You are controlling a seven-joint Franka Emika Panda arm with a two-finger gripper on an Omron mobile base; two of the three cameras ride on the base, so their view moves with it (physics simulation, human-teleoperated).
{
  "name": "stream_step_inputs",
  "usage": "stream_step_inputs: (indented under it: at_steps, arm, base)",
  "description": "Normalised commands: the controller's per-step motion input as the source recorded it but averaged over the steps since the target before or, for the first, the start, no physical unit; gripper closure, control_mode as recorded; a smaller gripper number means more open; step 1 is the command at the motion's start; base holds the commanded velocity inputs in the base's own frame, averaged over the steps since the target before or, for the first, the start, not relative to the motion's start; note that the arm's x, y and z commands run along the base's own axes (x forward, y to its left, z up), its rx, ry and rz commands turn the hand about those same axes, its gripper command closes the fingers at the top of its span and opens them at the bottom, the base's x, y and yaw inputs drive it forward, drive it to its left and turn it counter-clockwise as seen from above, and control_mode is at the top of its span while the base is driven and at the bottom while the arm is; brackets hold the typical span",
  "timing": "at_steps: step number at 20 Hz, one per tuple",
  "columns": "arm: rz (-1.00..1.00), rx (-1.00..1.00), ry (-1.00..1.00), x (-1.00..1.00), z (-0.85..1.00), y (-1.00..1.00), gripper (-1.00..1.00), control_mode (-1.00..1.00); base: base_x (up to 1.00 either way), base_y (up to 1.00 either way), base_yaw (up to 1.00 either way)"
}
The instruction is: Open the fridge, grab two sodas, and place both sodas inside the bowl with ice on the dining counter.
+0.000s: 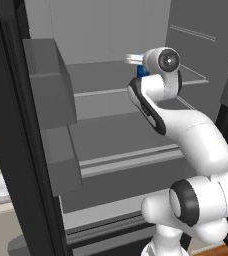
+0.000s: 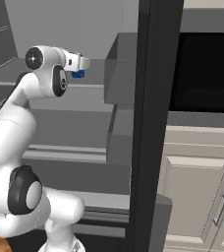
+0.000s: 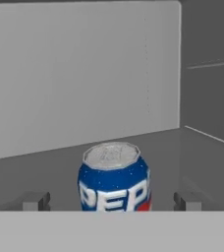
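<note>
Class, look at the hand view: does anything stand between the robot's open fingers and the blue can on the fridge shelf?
Nothing visible does. The blue can stands upright on the shelf, centred between the open fingers, with only bare shelf around it.

arm (image 1: 196,135): glossy white, rounded | joints: dark bands | wrist cap: grey disc

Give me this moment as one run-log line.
stage: reaching for first soda | fridge: open | gripper: open, fingertips either side of upright blue can on shelf, not closed | held: nothing
</note>
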Motion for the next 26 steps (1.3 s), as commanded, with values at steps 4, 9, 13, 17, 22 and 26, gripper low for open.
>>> stream_step_inputs:
  at_steps: [4,9,13,17,22,26]
  arm:
    - [0.00,0.00,0.00,0.17,-0.10,-0.01,-1.00,-1.00]
    - [0.00,0.00,0.00,0.17,-0.11,-0.02,-1.00,-1.00]
    - [0.00,0.00,0.00,0.25,-0.12,0.00,1.00,-1.00]
    - [0.00,0.00,0.00,0.13,-0.09,0.00,1.00,-1.00]
    - [0.00,0.00,0.01,-0.06,-0.02,0.00,1.00,-1.00]
    - [-0.06,0.04,-0.01,-0.57,0.02,0.12,1.00,-1.00]
  base:
    - [0.00,0.00,0.00]
    - [0.00,0.00,0.00]
    - [0.00,0.00,0.00]
    - [0.00,0.00,0.00]
    - [0.00,0.00,0.00]
    - [0.00,0.00,0.00]
